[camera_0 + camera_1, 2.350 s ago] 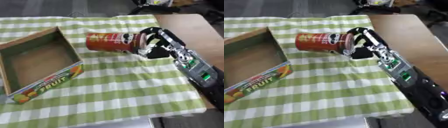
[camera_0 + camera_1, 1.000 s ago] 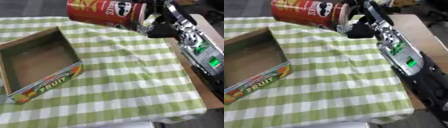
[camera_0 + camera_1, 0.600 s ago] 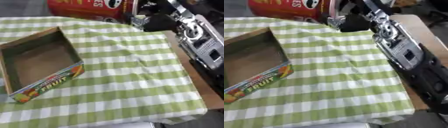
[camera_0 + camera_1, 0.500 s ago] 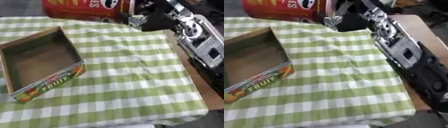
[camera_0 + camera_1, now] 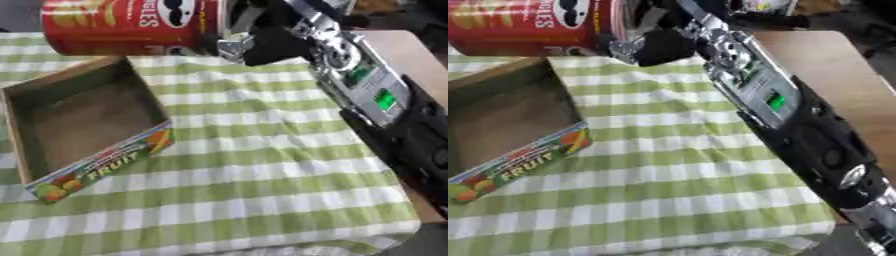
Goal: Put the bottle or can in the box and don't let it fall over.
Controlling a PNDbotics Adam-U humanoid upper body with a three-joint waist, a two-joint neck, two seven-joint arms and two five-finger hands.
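The red can [image 5: 131, 27] lies on its side in the air, above the far edge of the cardboard box [image 5: 83, 122], clear of the green checked cloth [image 5: 262, 150]. The right robot hand [image 5: 262, 37] grips its end, fingers curled round it. The box, marked FRUIT, sits open on the cloth-covered worktop [image 5: 398, 52].

Lab-like room: checked tablecloth [image 5: 262, 165], wooden table [image 5: 833, 65]
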